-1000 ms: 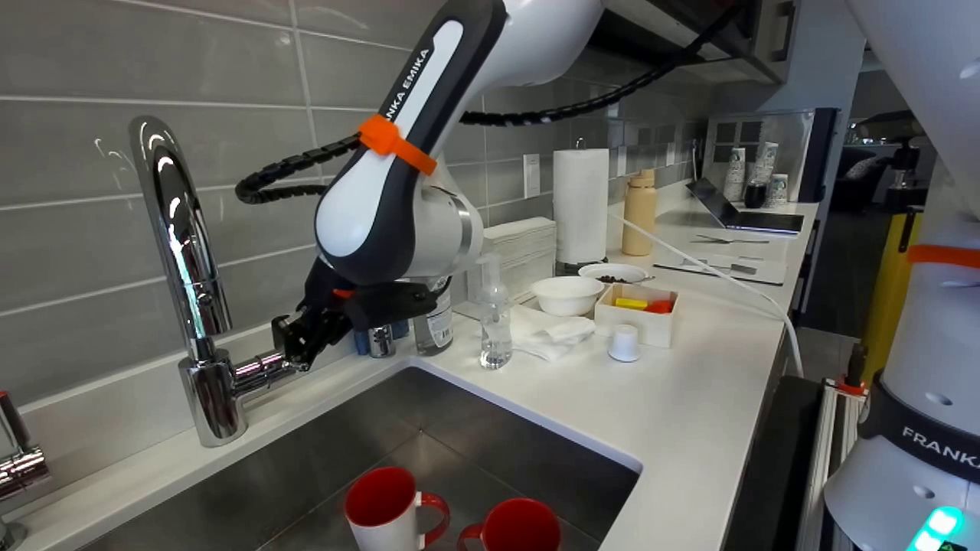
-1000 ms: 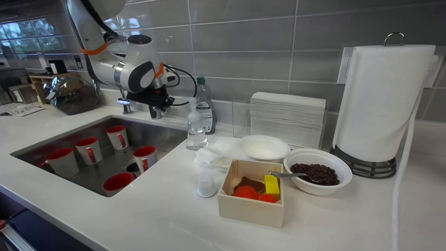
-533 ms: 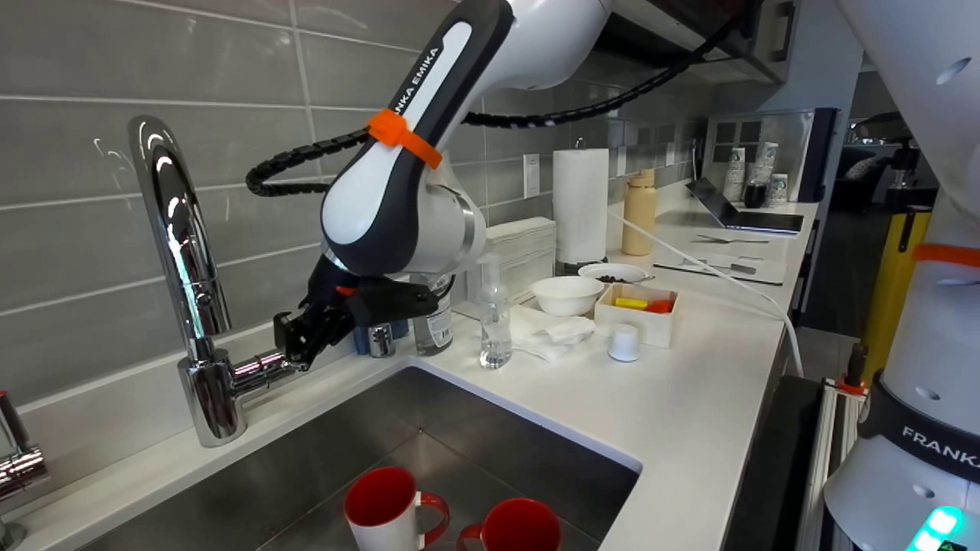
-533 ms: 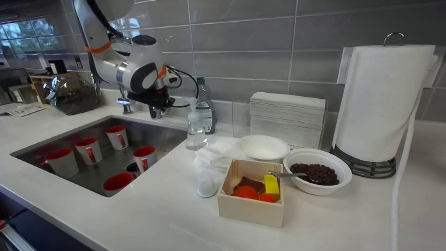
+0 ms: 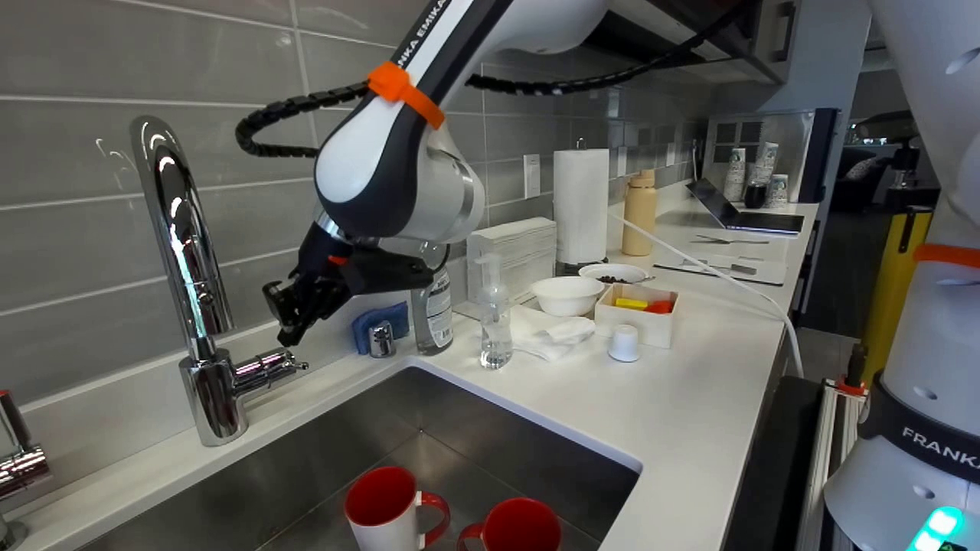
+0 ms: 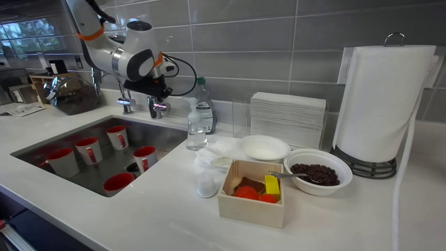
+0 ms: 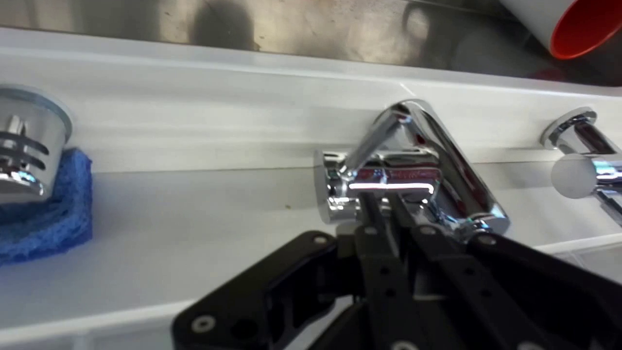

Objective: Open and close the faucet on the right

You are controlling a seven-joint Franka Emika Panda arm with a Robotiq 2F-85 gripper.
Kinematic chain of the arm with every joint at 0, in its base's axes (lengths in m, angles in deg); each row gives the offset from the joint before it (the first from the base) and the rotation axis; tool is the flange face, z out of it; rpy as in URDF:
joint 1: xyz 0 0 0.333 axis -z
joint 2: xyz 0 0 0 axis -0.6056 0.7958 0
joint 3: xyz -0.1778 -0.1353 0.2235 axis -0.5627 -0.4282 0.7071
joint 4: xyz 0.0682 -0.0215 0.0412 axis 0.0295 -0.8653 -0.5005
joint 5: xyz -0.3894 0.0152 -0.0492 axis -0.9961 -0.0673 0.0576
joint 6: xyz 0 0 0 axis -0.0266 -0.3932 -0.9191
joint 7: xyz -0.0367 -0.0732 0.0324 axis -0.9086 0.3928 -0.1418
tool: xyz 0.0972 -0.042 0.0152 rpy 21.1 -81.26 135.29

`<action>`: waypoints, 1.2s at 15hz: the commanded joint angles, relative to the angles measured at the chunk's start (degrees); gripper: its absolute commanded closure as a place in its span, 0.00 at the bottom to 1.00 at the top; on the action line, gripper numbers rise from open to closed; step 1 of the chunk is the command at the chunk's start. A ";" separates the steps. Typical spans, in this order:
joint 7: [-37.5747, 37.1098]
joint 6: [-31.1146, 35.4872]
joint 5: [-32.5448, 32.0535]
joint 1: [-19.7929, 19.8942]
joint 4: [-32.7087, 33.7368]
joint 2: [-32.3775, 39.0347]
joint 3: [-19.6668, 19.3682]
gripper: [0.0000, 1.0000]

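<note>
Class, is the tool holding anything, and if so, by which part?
Nothing is held: the tool hangs above the side handle of the chrome gooseneck faucet, apart from it.

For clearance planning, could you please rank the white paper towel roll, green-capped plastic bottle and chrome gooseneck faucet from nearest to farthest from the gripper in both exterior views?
1. Chrome gooseneck faucet: side handle just below the gripper.
2. Green-capped plastic bottle: right of it in both images.
3. White paper towel roll: farther right.
</note>
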 commanded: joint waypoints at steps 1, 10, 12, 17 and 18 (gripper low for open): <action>-0.88 -7.52 1.09 2.75 -3.32 -10.21 2.37 1.00; -1.03 -32.53 -1.04 -6.70 -3.87 -27.70 -11.72 0.42; -2.94 -36.33 -4.27 -9.40 -4.04 -30.05 -14.91 0.25; -4.37 -42.15 -8.82 -12.50 -3.77 -32.79 -18.72 0.00; -4.83 -42.64 -9.88 -12.81 -3.88 -33.09 -19.13 0.00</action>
